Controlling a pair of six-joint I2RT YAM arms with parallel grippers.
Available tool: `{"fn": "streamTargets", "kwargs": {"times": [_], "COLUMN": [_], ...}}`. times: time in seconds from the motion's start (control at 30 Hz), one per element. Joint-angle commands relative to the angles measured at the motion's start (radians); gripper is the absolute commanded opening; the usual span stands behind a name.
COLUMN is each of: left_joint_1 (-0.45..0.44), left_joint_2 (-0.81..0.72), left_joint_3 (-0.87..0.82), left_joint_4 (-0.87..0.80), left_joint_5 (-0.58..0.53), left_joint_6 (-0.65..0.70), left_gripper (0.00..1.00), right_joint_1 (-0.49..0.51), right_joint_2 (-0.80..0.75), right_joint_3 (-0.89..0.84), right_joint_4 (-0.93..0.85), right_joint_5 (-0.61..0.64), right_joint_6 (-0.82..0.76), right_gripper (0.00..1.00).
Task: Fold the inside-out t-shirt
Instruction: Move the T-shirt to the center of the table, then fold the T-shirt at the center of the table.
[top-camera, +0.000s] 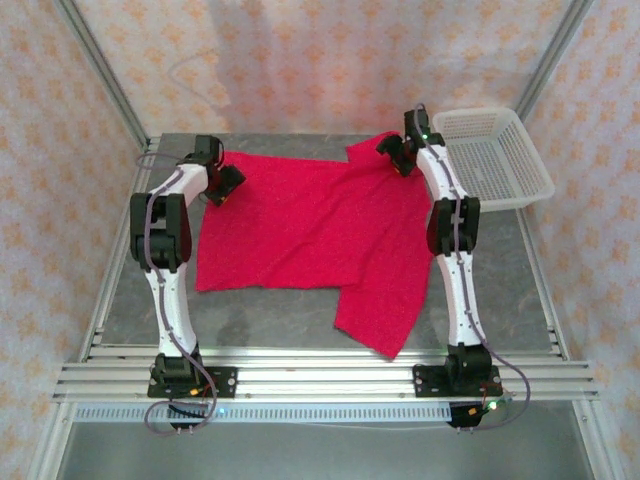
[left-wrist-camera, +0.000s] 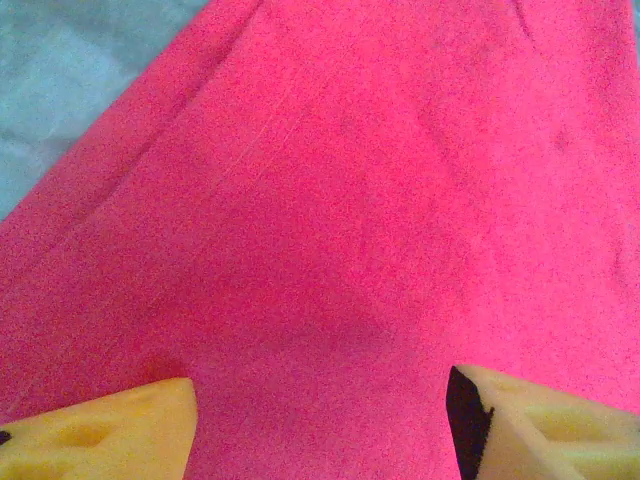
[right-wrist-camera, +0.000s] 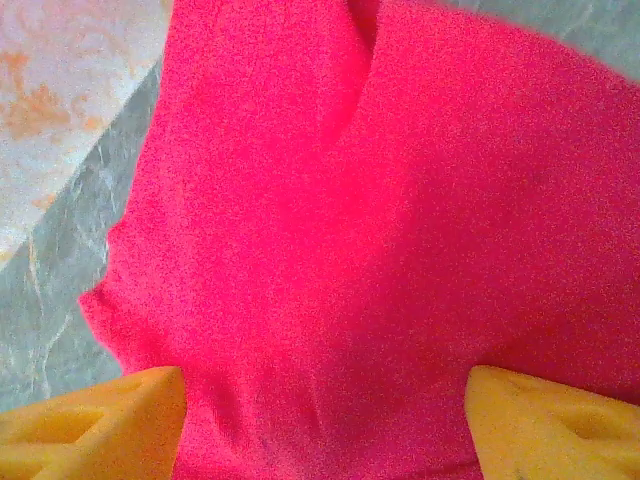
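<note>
The crimson t-shirt (top-camera: 300, 225) lies spread on the grey tabletop (top-camera: 260, 315), with one flap reaching toward the near edge. The left fingers (left-wrist-camera: 100, 430) and the right fingers (right-wrist-camera: 90, 430) are at its far corners, spread apart and released, with the cloth lying loose between them.

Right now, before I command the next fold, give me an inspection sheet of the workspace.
Surface: grey table, its middle covered by the shirt.
Job's things: red t-shirt spread mostly flat, one part trailing toward the near edge.
Clutter: white mesh basket at the far right, beside the shirt.
Grippers: left gripper and right gripper both open, over the shirt's far edge.
Cables: cables run along each arm and loop at the bases.
Surroundings: patterned walls, metal frame.
</note>
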Motion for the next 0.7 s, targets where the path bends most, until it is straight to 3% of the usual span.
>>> {"fn": "streamTargets", "kwargs": {"times": [0.0,0.17,0.4,0.53,0.67], "left_joint_1": [0.0,-0.004,0.03,0.062,0.094], "left_joint_2": [-0.208,-0.514,-0.878,-0.966,-0.981], "left_joint_3": [-0.066,-0.264,-0.632,-0.8,-0.909], "left_joint_4": [-0.056,-0.142,-0.261,-0.266,-0.234], "left_joint_5": [-0.045,-0.112,-0.146,-0.137,-0.109], "left_joint_6": [0.035,0.052,-0.012,0.001,0.001], "left_gripper": [0.69,0.68,0.65,0.63,0.6], "right_joint_1": [0.008,0.045,0.199,0.292,0.346], "right_joint_2": [-0.188,-0.49,-1.051,-1.333,-1.576], "right_joint_3": [-0.062,-0.313,-1.149,-1.503,-1.726], "right_joint_4": [-0.052,-0.159,0.014,0.034,0.01], "right_joint_5": [-0.055,0.071,0.246,0.362,0.395], "right_joint_6": [-0.072,-0.134,-0.108,-0.044,0.025], "right_gripper": [0.75,0.75,0.74,0.72,0.7]}}
